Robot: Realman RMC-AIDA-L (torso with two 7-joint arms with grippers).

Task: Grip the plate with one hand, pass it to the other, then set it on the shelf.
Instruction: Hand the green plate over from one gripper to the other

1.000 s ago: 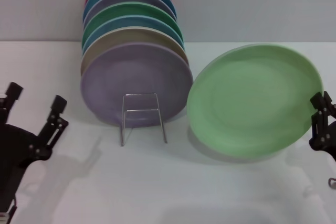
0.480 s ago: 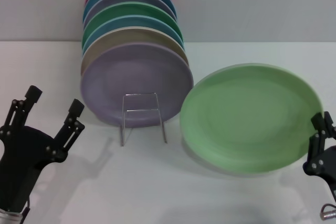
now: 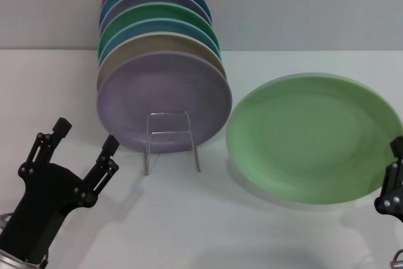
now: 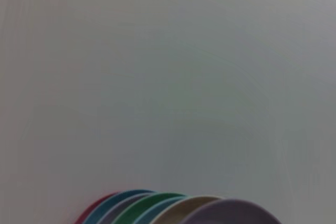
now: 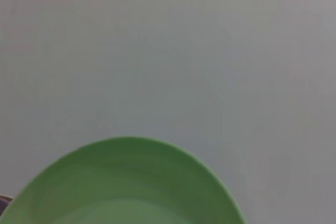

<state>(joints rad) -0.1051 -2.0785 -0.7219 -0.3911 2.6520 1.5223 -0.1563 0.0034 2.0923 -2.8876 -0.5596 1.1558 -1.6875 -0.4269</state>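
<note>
Nearest us, at the worktop's front left corner, our left gripper (image 3: pixel 82 140) hangs above the surface, fingers spread apart, holding nothing. At the front right edge our right gripper (image 3: pixel 395 177) is clamped on the rim of the mint-green plate (image 3: pixel 313 137), held tilted over the worktop's right side. Mid-table stands the wire shelf (image 3: pixel 170 140), the lilac plate (image 3: pixel 164 100) leaning just behind it, with the other stacked plates (image 3: pixel 157 17) toward the back edge.

The head view looks forward and down across the bench (image 3: pixel 208 231) toward its far edge. Both wrist views sit low and face the back wall (image 4: pixel 168 77). The left shares the stacked plates (image 4: pixel 178 211), the right the mint plate (image 5: pixel 126 182).
</note>
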